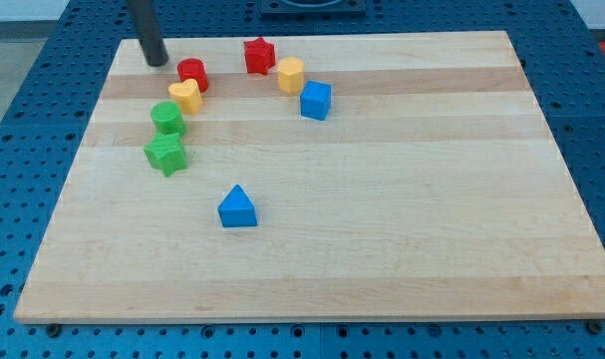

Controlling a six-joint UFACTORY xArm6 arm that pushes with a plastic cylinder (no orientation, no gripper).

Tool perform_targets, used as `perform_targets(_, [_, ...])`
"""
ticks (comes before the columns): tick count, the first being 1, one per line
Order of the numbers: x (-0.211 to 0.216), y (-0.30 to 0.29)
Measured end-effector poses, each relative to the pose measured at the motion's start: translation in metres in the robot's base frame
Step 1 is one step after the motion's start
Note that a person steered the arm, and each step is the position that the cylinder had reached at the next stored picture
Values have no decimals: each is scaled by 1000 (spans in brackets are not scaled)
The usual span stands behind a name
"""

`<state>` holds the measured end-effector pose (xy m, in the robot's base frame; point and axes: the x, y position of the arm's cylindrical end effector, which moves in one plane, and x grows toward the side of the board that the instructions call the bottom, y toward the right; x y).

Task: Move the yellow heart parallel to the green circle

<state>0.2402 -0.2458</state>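
The yellow heart (185,96) lies at the upper left of the wooden board (402,249), touching the red round block (192,73) above it. The green circle (167,119) sits just below and left of the heart, nearly touching it. My tip (155,60) stands at the board's top left, a short way left of the red round block and above the heart, touching no block.
A green star (165,155) lies below the green circle. A red star (259,55), a yellow hexagon (290,75) and a blue cube (316,101) cluster at the top centre. A blue triangle (237,207) lies mid-board.
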Motion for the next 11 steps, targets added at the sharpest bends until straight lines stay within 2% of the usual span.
perform_targets(1, [30, -25])
perform_targets(2, [41, -25])
perform_targets(3, [89, -14])
perform_targets(5, [159, 63])
perform_targets(6, [158, 103])
perform_targets(7, [124, 132])
perform_targets(11, [93, 131])
